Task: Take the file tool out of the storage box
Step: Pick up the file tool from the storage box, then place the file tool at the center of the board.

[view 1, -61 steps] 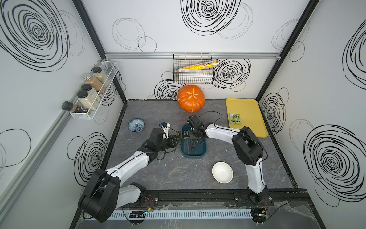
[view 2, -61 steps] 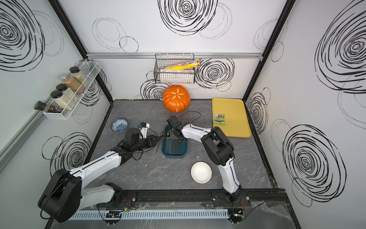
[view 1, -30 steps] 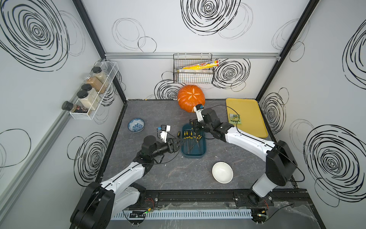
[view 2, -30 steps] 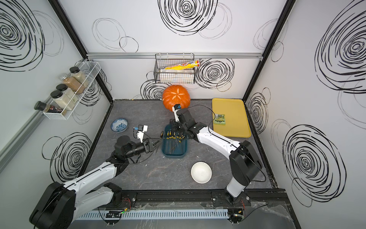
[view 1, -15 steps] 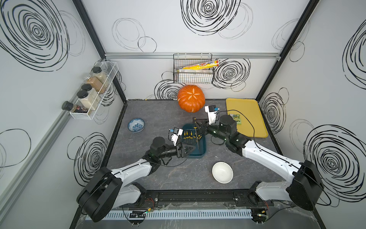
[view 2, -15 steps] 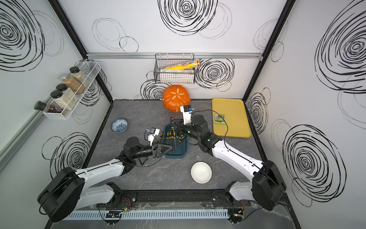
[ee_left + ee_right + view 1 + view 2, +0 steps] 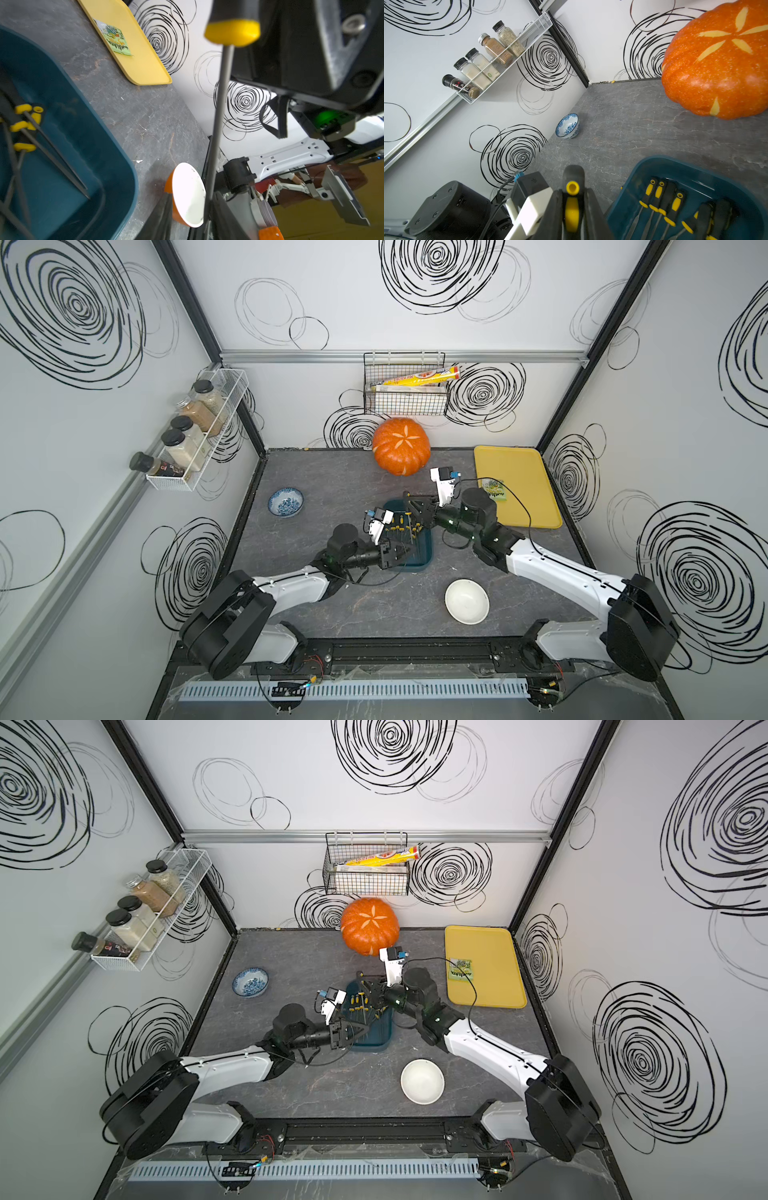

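Progress looks well past halfway, by my reading. The box (image 7: 426, 551), a dark teal bin, sits mid-table with both arms meeting above it. The right gripper (image 7: 572, 207) is clamped on the handle of one file (image 7: 220, 104) and holds it handle-up over the box, clear of the other files (image 7: 658, 199) lying on the box floor. The left gripper (image 7: 405, 551) reaches in at the lower end of the shaft with its fingers drawn in close around it. Whether they actually pinch the steel I cannot tell. What is left, as I judge it, is to carry the file sideways past the rim and set it down on the table, perhaps after passing it to the left arm.

The tabletop (image 7: 332, 489) is a matt grey sheet with pale stone veining. The pumpkin (image 7: 401, 445) at the back is round, ribbed and glossy orange, with a pale petal pattern cut into its top. The tray (image 7: 519, 472) is flat yellow plastic with rounded corners and a shallow lip, and a small green packet (image 7: 494, 490) lies on it. The box is smooth plastic with rounded corners and low sloping walls. The white bowl (image 7: 466, 600) is plain inside and orange outside. The smaller bowl (image 7: 285, 502) is glazed blue and white. The file is a thin grey steel rod with a black grip banded in yellow.
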Controlling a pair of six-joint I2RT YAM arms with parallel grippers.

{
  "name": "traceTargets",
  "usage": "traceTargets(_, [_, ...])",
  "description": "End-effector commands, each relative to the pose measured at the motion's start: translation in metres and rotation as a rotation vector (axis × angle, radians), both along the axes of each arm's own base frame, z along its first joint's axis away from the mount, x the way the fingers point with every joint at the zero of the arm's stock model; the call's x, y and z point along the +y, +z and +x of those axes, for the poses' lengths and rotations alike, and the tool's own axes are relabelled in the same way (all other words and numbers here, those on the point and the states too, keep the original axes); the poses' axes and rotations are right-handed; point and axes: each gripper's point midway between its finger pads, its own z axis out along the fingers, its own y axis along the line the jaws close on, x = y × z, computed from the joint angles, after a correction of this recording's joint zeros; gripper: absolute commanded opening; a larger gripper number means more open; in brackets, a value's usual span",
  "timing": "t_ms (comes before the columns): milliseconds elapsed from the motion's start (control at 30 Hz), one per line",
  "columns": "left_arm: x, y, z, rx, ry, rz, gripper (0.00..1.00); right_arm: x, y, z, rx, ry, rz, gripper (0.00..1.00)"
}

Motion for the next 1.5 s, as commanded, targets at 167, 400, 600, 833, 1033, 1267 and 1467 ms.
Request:
traceTargets(167, [-0.005,0.019,0.006,-0.083,0.011,-0.022,0.16,0.0,0.003,0.003,-0.022,-0.01,0.027,0.04])
traceTargets(400, [-0.005,0.016,0.007,-0.075,0.014,-0.014,0.0,0.0,-0.004,0.002,-0.008,-0.011,0.029,0.09])
traceTargets(600, [0.003,0.011,0.01,-0.046,0.054,0.052,0.0,-0.005,-0.001,-0.003,-0.028,-0.007,0.029,0.81])
traceTargets(833, [0.097,-0.071,0.043,0.139,0.467,0.792,0.0,-0.027,-0.012,0.007,-0.065,-0.099,-0.236,0.9])
traceTargets(1033, [0.128,-0.11,0.046,0.273,0.485,1.017,0.0,-0.044,-0.047,0.017,-0.047,-0.153,-0.445,0.89])
traceTargets(1267, [0.17,-0.127,0.062,0.411,0.529,1.09,0.0,-0.042,-0.079,0.021,-0.004,-0.132,-0.533,0.89])
traceTargets(1467, [0.174,-0.153,0.069,0.48,0.455,1.187,0.0,-0.04,-0.082,0.02,0.005,-0.119,-0.533,0.89])
